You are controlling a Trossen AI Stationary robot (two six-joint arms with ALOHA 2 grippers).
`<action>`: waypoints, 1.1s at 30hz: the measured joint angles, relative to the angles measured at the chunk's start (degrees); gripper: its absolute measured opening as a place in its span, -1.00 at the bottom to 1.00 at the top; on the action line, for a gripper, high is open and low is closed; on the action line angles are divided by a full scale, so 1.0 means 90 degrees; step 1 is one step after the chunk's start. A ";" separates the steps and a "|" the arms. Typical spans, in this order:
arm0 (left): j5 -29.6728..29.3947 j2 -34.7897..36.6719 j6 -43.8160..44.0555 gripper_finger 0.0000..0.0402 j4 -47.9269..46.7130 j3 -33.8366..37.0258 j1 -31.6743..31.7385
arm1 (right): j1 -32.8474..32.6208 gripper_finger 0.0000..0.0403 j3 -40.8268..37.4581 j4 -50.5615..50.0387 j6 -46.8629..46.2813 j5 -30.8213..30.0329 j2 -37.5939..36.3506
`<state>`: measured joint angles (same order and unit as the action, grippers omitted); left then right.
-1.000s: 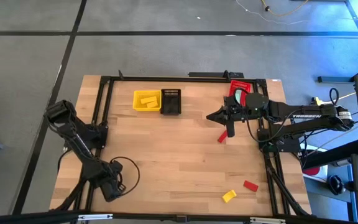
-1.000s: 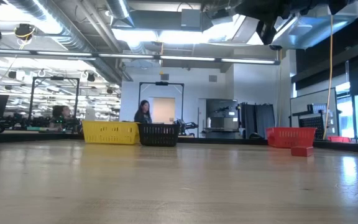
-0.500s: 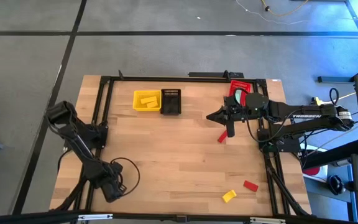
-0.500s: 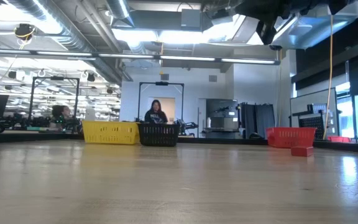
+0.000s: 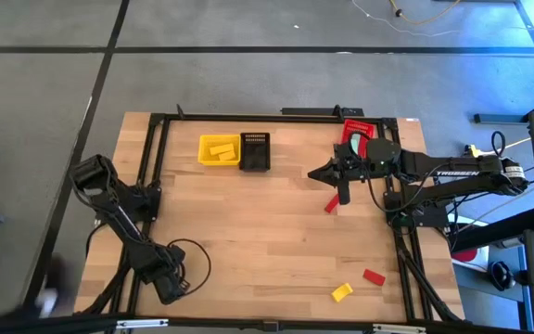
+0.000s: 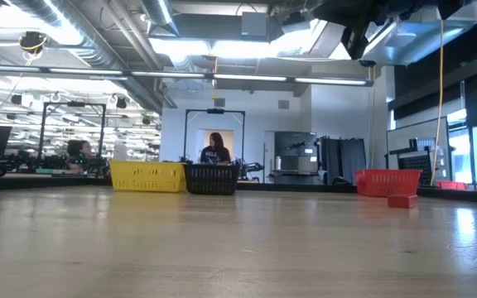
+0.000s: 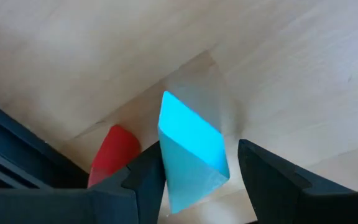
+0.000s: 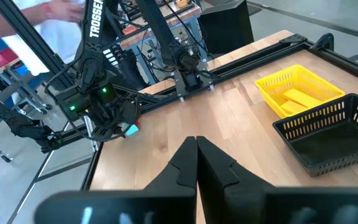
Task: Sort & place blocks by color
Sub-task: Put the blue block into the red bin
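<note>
Blocks half sorted, left hand low

Sorting looks partly done. Left hand (image 7: 194, 180), down at the worktop's (image 5: 248, 241) near-left corner, straddles a teal block (image 7: 191, 146) with fingers parted, apparently for a grasp; a red block (image 7: 112, 152) lies just beside. Right hand (image 8: 196, 163), fingers pressed together and empty, hangs near the red basket (image 5: 355, 134), a red block (image 5: 331, 206) below it. Yellow pieces sit in the yellow basket (image 5: 207, 158); the black basket (image 5: 254, 163) looks empty.

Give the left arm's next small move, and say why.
Probably close the left gripper on the pale teal wedge-shaped block: it sits between the open jaws, a gap on one side, not yet clamped. The right gripper hangs shut above the wooden table.
</note>
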<state>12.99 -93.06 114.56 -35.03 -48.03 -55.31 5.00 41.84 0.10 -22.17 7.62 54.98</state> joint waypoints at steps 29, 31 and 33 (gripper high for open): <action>-0.2196 0.2114 -0.3301 -0.44 -0.0657 0.0000 0.1255 | 0.0001 -1.00 0.0001 0.0021 -0.0008 0.0000 0.0000; -0.2844 0.2582 -0.4146 -0.44 -0.0599 -0.0002 0.1801 | 0.0000 -1.00 0.0001 0.0019 -0.0008 0.0002 0.0000; -0.3313 0.2907 -0.5089 -0.44 -0.0375 -0.0002 0.2545 | -0.0001 -1.00 0.0001 0.0019 -0.0004 0.0002 0.0000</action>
<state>-16.82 -66.89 68.76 -38.40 -48.05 -32.40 4.99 41.85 0.27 -22.20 7.64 54.98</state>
